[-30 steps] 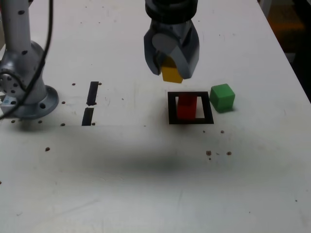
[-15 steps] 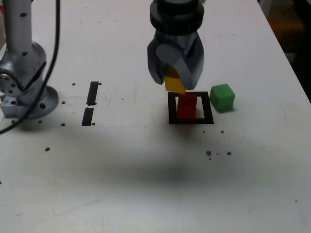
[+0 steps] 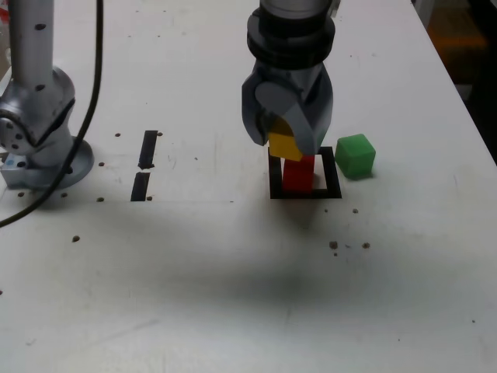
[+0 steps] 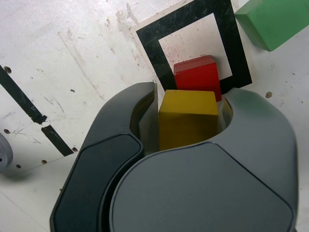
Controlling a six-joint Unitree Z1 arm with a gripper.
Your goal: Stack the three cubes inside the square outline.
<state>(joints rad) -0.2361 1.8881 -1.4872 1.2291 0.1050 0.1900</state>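
Nearest me on the white table (image 3: 233,295) lies bare, scuffed surface with a few dark specks. Beyond it sits the square outline (image 3: 273,172), and the red cube (image 3: 297,172) stands inside its white centre. Just above the red cube hangs the gripper (image 3: 286,144), its jaws clamped narrow on the yellow cube (image 4: 187,118), which hovers slightly off-centre over the red one. Beside the outline, on the exterior view's right, rests the green cube (image 3: 356,155). Level with the outline, at the exterior view's left, two short black bars (image 3: 145,163) and the arm's base (image 3: 39,132) stand.
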